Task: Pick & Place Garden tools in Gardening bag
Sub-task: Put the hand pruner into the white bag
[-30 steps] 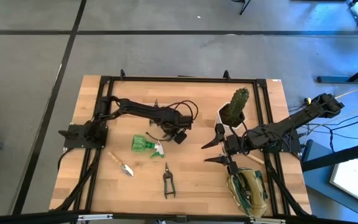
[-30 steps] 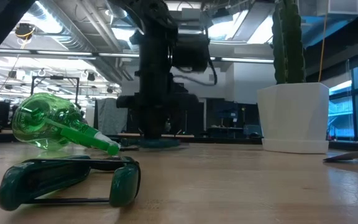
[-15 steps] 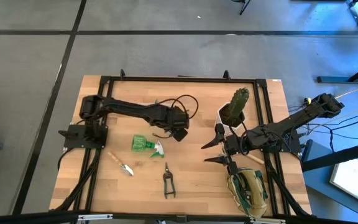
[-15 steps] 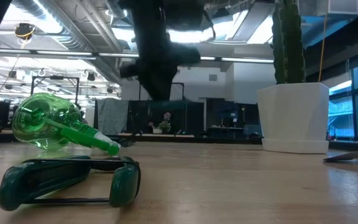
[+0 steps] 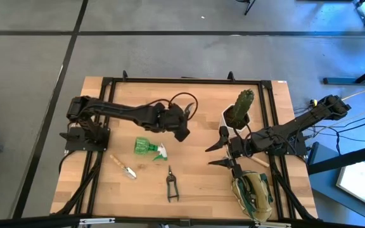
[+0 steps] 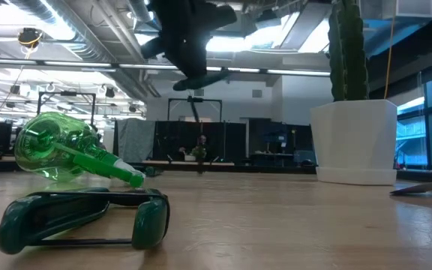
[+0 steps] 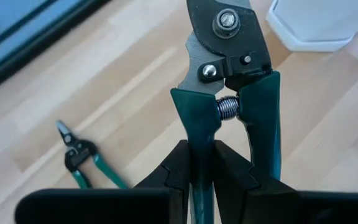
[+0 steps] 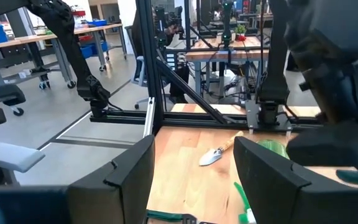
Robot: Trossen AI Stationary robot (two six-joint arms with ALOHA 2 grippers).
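Note:
My left gripper (image 5: pixel 181 131) hangs above the middle of the table, slanting down, shut on green-handled pruning shears (image 7: pixel 225 74). They show dark in the low view (image 6: pixel 201 78), high over the wood. A green spray bottle (image 5: pixel 148 147) lies on its side, with a wooden-handled trowel (image 5: pixel 124 168) and a second pair of shears (image 5: pixel 172 185) flat on the table nearer the front. The olive gardening bag (image 5: pixel 252 195) sits at the near right corner. My right gripper (image 5: pixel 215 154) stands open and level beside the bag, holding nothing. My left gripper pinches one green handle (image 7: pixel 196 146) of the shears between its two fingers, a little below the spring. The other handle (image 7: pixel 263 130) lies outside the fingers. The shears run on along the fingers, blades (image 7: pixel 225 28) pointing away, lifted clear of the table.
A cactus in a white hexagonal pot (image 5: pixel 238 114) stands at the far right, just behind my right gripper. A black frame rail (image 5: pixel 182 81) runs round the table's edges. Bare wood lies between the spray bottle and my right gripper.
My left gripper has risen from the table with the shears shut in it, tipping from steeply down toward level and drawing back a little toward the left. The shears now hang clear above the table. My right arm has kept still.

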